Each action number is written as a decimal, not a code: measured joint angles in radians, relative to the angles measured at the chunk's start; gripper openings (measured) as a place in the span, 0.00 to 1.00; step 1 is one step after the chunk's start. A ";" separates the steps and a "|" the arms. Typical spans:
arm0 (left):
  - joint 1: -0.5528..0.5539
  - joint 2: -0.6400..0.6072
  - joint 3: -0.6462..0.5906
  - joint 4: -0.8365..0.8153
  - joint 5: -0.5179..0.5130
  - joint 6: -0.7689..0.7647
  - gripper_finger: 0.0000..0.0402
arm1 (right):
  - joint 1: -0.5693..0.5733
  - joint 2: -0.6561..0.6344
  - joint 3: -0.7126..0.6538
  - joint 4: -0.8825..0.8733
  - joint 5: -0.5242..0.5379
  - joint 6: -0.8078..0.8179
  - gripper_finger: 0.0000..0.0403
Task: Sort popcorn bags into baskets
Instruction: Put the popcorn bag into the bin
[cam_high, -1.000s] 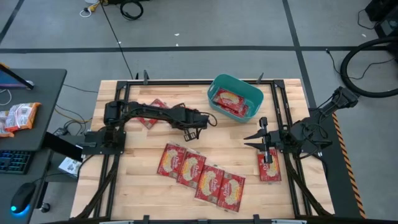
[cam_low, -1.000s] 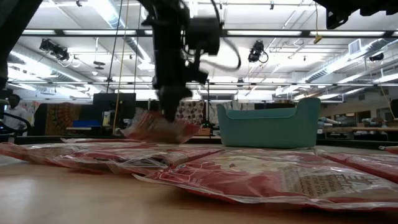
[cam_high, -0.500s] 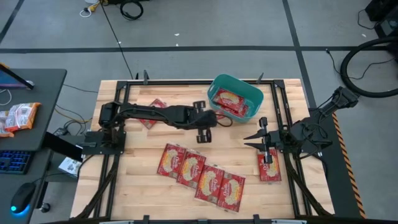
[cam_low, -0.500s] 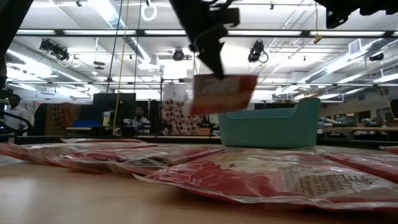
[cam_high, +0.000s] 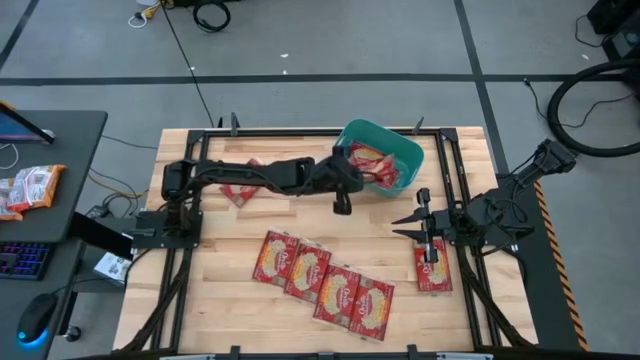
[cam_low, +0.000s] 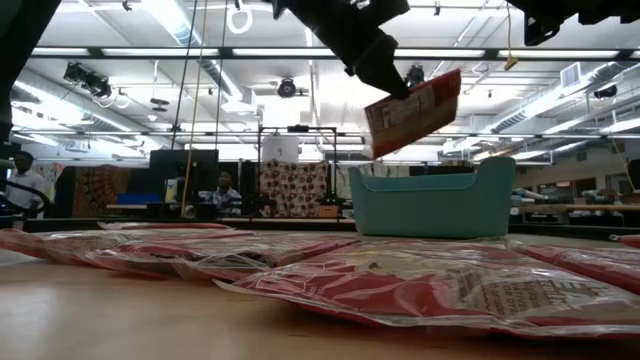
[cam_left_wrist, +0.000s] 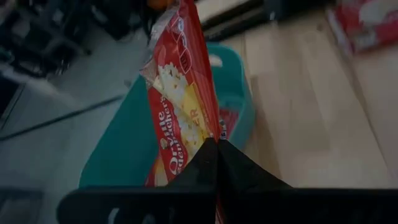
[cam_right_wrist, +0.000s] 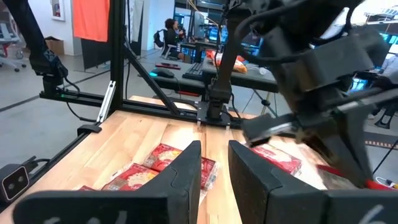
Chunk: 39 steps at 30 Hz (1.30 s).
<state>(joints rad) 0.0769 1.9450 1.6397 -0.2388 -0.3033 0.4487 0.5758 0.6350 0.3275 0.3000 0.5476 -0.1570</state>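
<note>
One popcorn bag (cam_left_wrist: 180, 106) hung pinched by its upper edge in my left tool (cam_high: 352, 176), tilted over the near rim of the teal basket (cam_high: 400, 150) so it could drop beside the bag already inside. Half a second earlier it hung short of that basket. My right tool (cam_right_wrist: 213, 163) waited, fingers parted, at the table's right side.

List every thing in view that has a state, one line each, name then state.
Left gripper: shut on a flat red popcorn bag.
Flat red popcorn bag: held tilted in the air above the tub's near rim.
Teal plastic rectangular tub: upright, holding at least one red bag.
Right gripper: open, empty, at the table's right side.
Four red bags: lying flat in an overlapping row.
</note>
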 joint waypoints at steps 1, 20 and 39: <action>0.012 0.000 -0.012 0.031 0.022 0.009 0.00 | 0.000 0.000 0.000 0.000 0.000 0.000 0.21; 0.096 0.187 -0.131 0.622 -0.004 0.241 0.00 | 0.000 0.000 0.000 0.006 0.001 -0.031 0.21; 0.134 0.332 0.170 0.195 -0.067 0.453 0.05 | 0.000 0.000 0.000 0.006 -0.007 -0.056 0.21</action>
<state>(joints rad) 0.2111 2.2772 1.8099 -0.0435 -0.3701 0.9015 0.5758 0.6349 0.3275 0.3065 0.5409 -0.2131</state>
